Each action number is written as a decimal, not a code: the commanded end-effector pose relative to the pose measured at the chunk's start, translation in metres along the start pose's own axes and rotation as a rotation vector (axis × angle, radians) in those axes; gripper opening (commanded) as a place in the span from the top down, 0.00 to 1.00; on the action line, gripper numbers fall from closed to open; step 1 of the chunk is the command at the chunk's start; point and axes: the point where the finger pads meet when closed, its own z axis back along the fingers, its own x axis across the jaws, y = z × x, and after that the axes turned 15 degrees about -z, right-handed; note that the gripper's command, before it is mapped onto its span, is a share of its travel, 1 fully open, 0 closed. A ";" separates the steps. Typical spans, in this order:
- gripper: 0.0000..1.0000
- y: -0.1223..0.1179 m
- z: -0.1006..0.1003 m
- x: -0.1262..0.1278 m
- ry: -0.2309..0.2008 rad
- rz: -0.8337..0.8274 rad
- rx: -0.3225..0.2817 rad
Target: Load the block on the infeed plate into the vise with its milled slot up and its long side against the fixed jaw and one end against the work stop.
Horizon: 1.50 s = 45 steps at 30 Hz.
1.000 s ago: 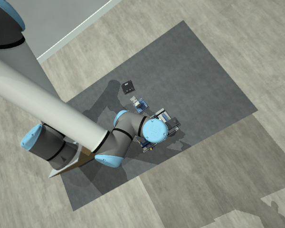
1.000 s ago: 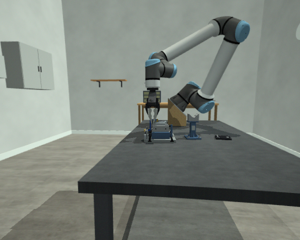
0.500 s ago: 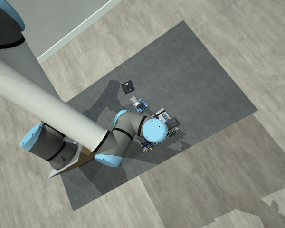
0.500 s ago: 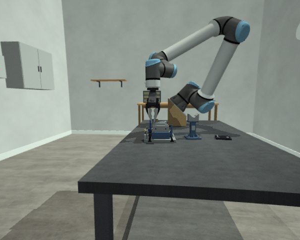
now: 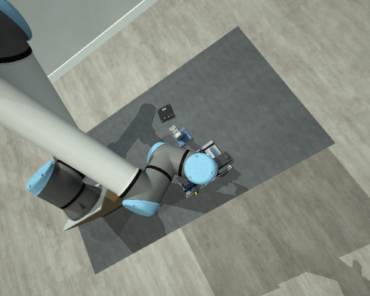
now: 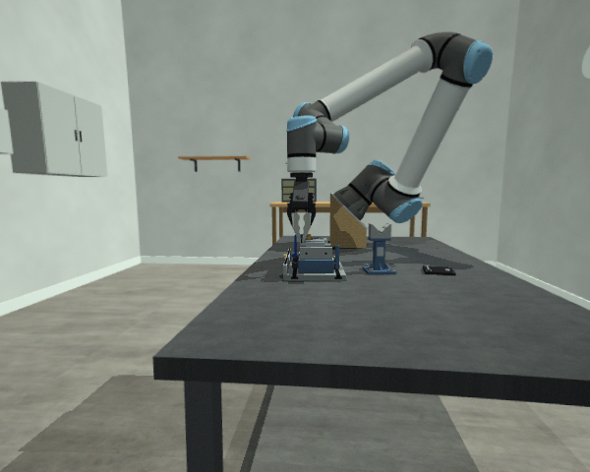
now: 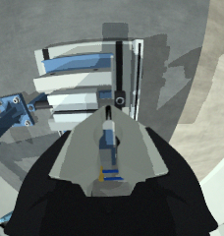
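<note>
The part (image 7: pixel 73 99) lies between the vise jaws in the wrist view, with a dark groove, apparently its slot, facing up. Its long side faces the fixed jaw (image 7: pixel 73 82) (image 6: pixel 316 252), with a narrow dark strip between them. The black work stop (image 7: pixel 42 104) points at its left end; I cannot tell whether they touch. My gripper (image 7: pixel 108 106) (image 6: pixel 302 239) is shut and empty, pointing down over the vise beside the part's right end. In the top view the wrist hides the gripper and the part. The moving jaw is mostly hidden behind the fingers.
The V-block (image 6: pixel 380 232) stands on its blue pedestal beside the vise. The black infeed plate (image 5: pixel 166 113) (image 6: pixel 439 270) lies beyond it, with no block on it. Blue and yellow air fittings (image 5: pixel 188 185) are at one end of the vise. The table edge is close on the vise's outer side.
</note>
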 end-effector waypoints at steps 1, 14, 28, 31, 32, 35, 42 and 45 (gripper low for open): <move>1.00 0.000 0.001 -0.001 -0.001 0.000 0.001; 1.00 -0.001 0.001 -0.005 -0.001 0.000 0.001; 1.00 -0.002 0.001 -0.008 -0.001 0.000 0.001; 1.00 -0.002 0.001 -0.008 -0.001 0.000 0.001; 1.00 -0.002 0.001 -0.009 -0.001 0.000 0.001; 1.00 -0.002 0.001 -0.009 -0.001 0.000 0.001; 1.00 -0.002 0.001 -0.010 -0.001 0.000 0.001; 1.00 -0.002 0.001 -0.010 -0.001 0.000 0.001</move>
